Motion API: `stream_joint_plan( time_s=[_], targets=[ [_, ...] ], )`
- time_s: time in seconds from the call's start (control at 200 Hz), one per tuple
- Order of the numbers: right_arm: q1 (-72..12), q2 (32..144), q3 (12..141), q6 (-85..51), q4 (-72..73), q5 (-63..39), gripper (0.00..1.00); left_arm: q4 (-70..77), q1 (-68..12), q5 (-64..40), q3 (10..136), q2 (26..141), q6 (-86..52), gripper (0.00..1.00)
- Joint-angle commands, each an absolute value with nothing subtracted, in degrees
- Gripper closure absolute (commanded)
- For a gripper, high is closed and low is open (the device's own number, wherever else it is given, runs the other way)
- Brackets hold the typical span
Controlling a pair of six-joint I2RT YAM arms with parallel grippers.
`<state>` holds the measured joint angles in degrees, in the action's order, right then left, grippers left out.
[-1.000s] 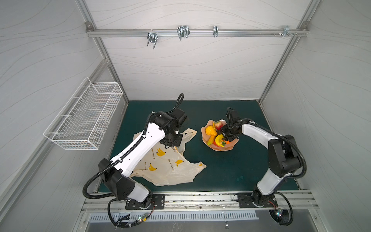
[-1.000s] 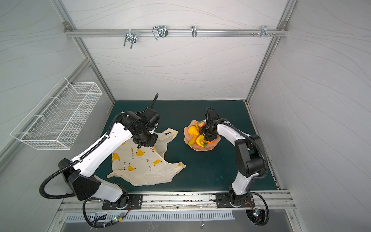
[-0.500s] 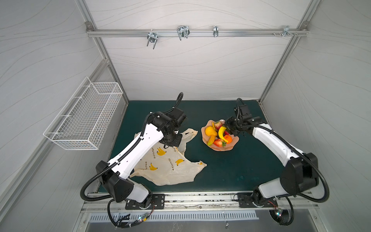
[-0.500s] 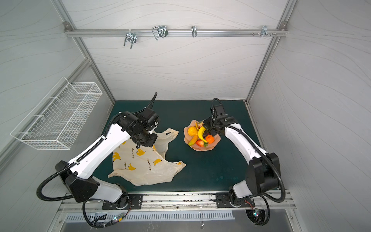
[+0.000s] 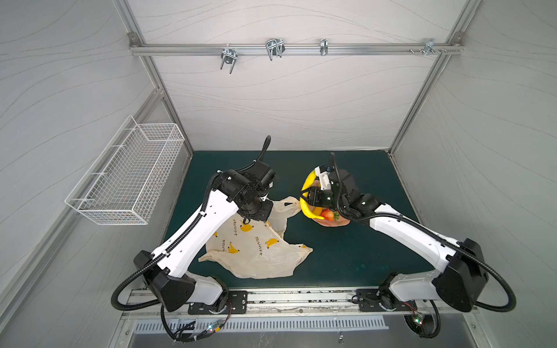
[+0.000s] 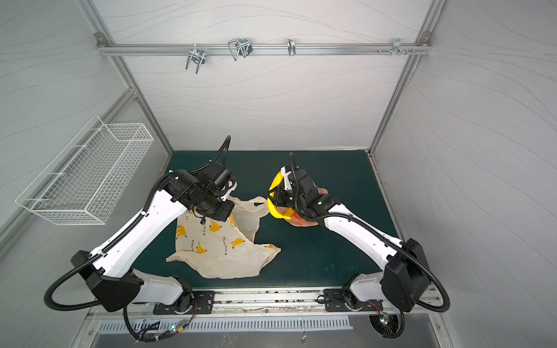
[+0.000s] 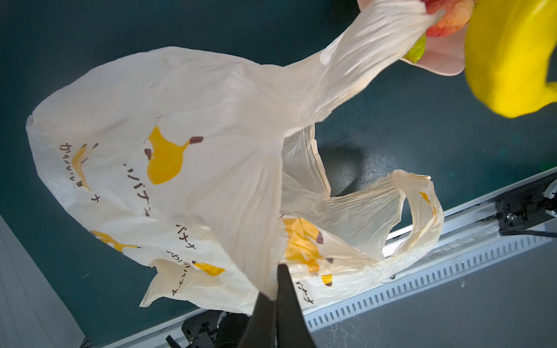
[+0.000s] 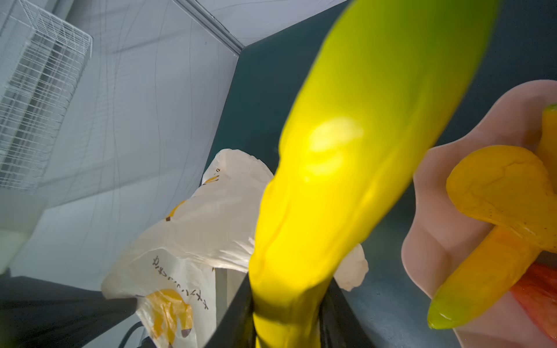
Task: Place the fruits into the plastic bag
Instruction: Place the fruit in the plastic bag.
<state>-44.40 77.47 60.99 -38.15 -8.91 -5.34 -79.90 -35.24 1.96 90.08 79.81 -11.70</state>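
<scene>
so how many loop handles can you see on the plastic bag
2: one handle stretches toward the pink dish; the other handle stands up in an open loop. None seem hidden.

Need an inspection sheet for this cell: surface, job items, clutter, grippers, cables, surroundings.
Surface: green mat, carrying bag and dish.
Job's things: bag crumpled, one fold pinched up; banana gripped by the dish; strawberry and yellow-orange fruit in the dish.
Clutter: nothing seen.
Grippers: left gripper shut on bag; right gripper shut on banana.
Cables: black conduit along both arms, looping beside the bases.
Surroundings: wire basket on the side wall; hooks on the overhead rail.
</scene>
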Motion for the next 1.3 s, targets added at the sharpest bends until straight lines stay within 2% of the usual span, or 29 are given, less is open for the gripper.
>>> stream_joint_plan(
  time_s=[0.0, 0.185, 0.565, 0.96, 1.296],
  targets=[
    [-48.8, 77.8, 61.5, -33.8, -2.2, 2.3, 0.81, -78.9, -35.0, 0.4, 91.1, 79.5, -11.5, 1.0],
    [-54.0, 74.7, 55.6, -33.3, 1.6, 8.6, 0.83, -78.5, -33.9, -2.3, 92.0, 79.9, -13.5, 1.0],
    [-59.4, 72.6, 48.3, -33.5, 5.1, 7.1, 0.83, -75.5, -30.9, -9.7, 92.5, 80.2, -15.7, 1.0],
    [-63.0, 73.8, 42.1, -37.6, 9.1, -1.8, 0.84, -74.2, -29.0, -12.7, 94.1, 81.1, -17.3, 1.0],
    [-63.2, 80.7, 43.2, -41.4, 13.8, -9.8, 0.85, -69.7, -28.9, -17.5, 91.4, 79.2, -19.9, 1.0]
  ],
)
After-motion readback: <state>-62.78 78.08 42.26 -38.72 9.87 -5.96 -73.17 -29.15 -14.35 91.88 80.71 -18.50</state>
